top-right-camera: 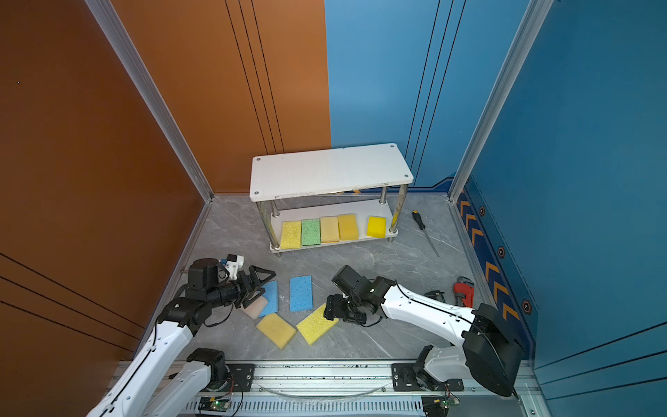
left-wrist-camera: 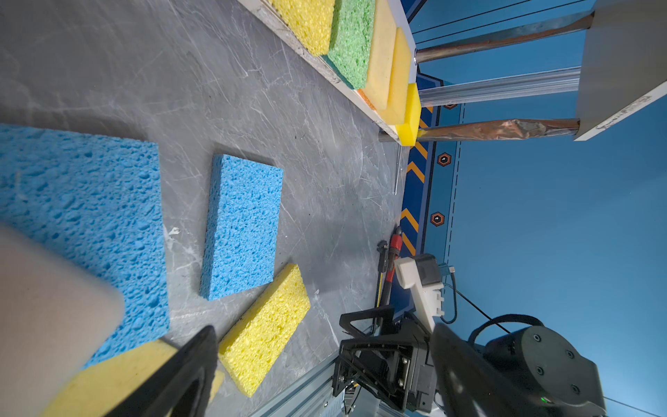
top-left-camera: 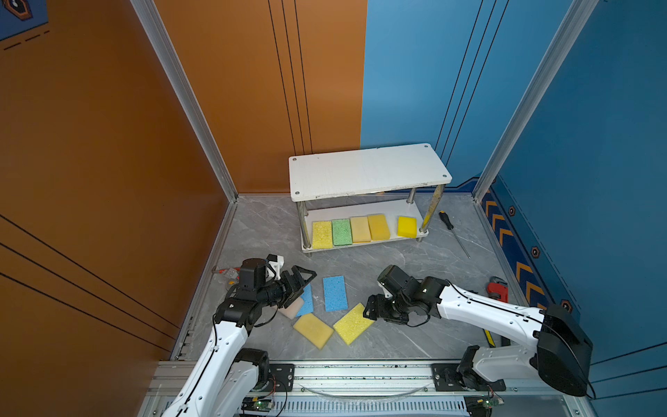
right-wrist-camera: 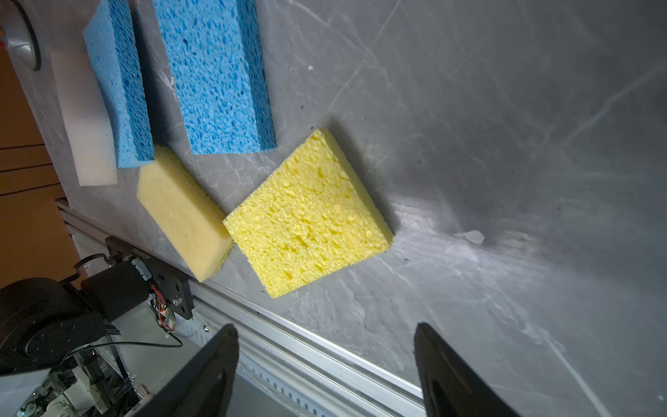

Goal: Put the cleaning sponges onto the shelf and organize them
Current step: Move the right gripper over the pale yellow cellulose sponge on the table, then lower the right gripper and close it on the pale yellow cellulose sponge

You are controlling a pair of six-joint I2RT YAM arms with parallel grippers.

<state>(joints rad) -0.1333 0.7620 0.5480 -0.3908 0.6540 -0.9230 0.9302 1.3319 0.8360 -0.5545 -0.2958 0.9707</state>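
Observation:
The shelf (top-left-camera: 368,169) stands at the back, and its lower board carries a row of sponges: yellow (top-left-camera: 322,234), green (top-left-camera: 341,232), pale tan (top-left-camera: 360,229), deeper yellow (top-left-camera: 379,226) and bright yellow (top-left-camera: 407,226). On the floor lie a blue sponge (top-left-camera: 335,293), a second blue one (top-left-camera: 307,303) partly under a whitish-pink one (top-left-camera: 293,309), and two yellow ones (top-left-camera: 313,330) (top-left-camera: 353,324). My left gripper (top-left-camera: 301,289) hovers open over the blue and whitish-pink pair. My right gripper (top-left-camera: 370,310) (right-wrist-camera: 325,326) is open and empty beside the porous yellow sponge (right-wrist-camera: 306,216).
A screwdriver (top-left-camera: 453,231) lies right of the shelf. A red pipe wrench (top-left-camera: 498,289) sits by the right wall, behind my right arm. An aluminium rail (top-left-camera: 361,373) bounds the front edge. Walls close in on the left, back and right.

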